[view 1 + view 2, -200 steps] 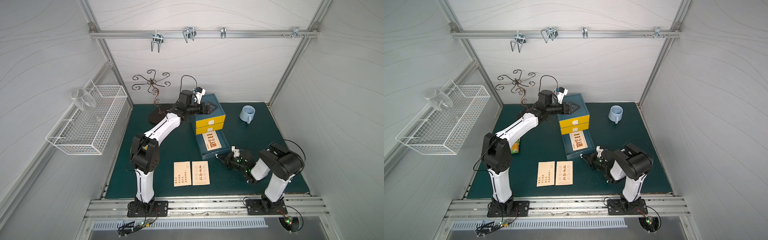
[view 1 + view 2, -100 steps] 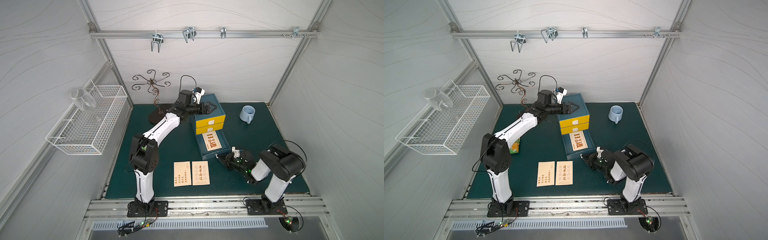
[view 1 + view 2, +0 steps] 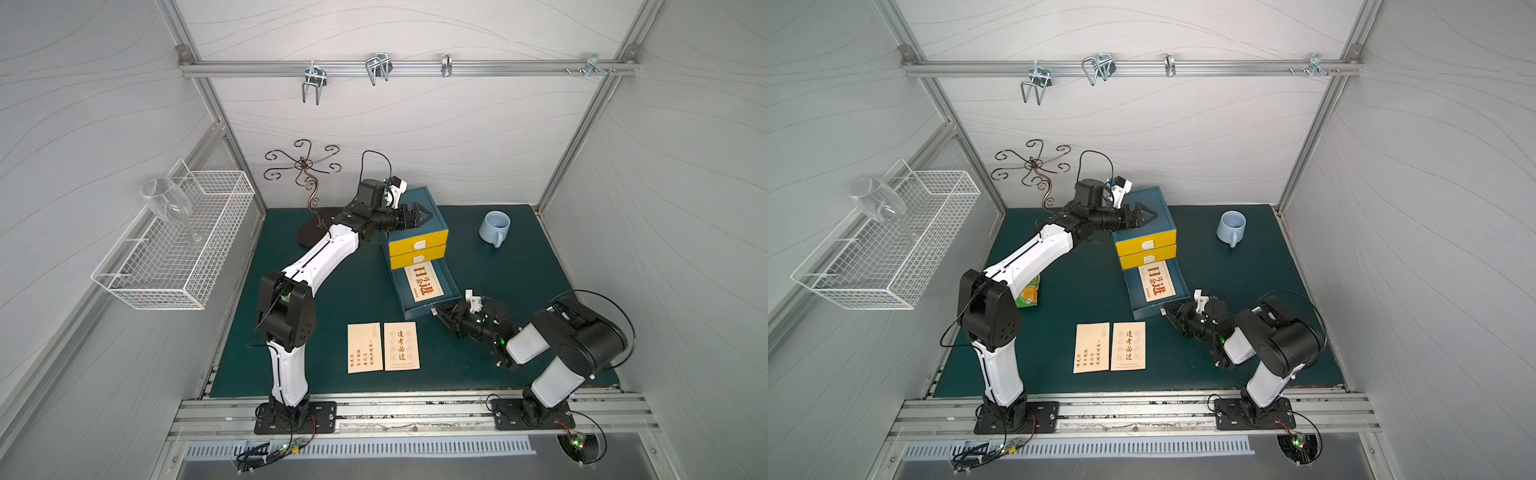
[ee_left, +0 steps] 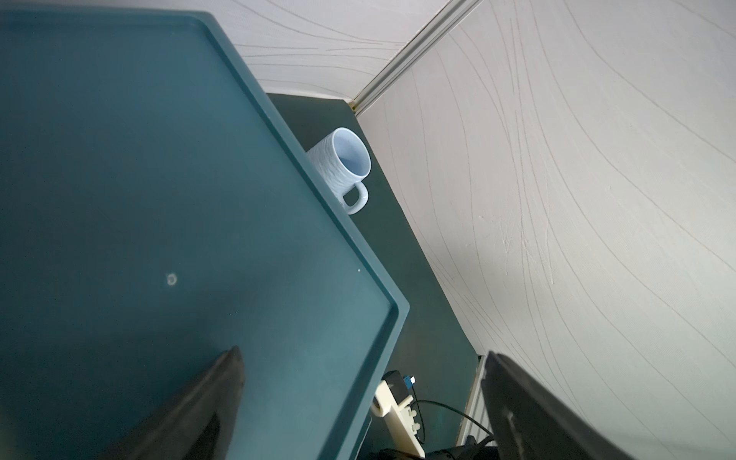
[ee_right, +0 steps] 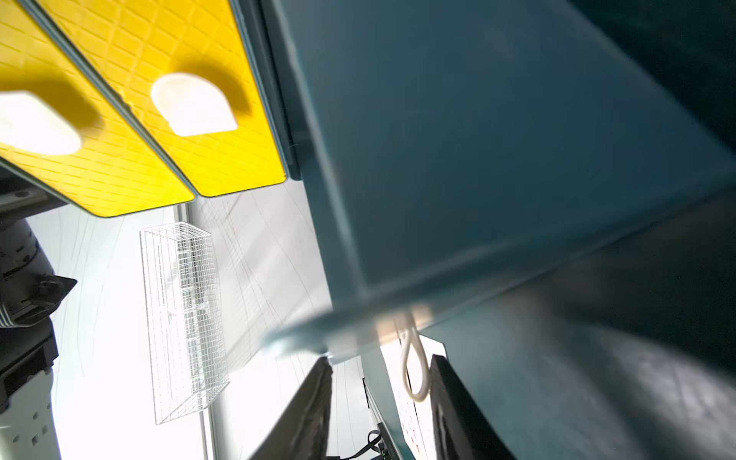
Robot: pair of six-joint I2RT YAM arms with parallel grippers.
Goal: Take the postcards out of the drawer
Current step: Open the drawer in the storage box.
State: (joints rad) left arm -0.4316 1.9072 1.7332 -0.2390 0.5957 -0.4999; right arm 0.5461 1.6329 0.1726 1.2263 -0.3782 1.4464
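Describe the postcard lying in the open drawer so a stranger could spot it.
At the back of the green mat stands a blue cabinet with yellow drawer fronts. Its bottom drawer is pulled out, and the postcard lies inside. Unlike the two cards on the mat, it bears large bold characters.

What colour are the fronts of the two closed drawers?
The drawer fronts are yellow with a diamond grid; best seen in the right wrist view.

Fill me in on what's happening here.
The blue cabinet with yellow drawer fronts has its bottom drawer pulled out, one cream postcard with bold characters lying inside. Two more cream postcards lie side by side on the green mat. The right gripper, jaws apart, sits at the drawer's front edge; the open left gripper hangs over the cabinet top.
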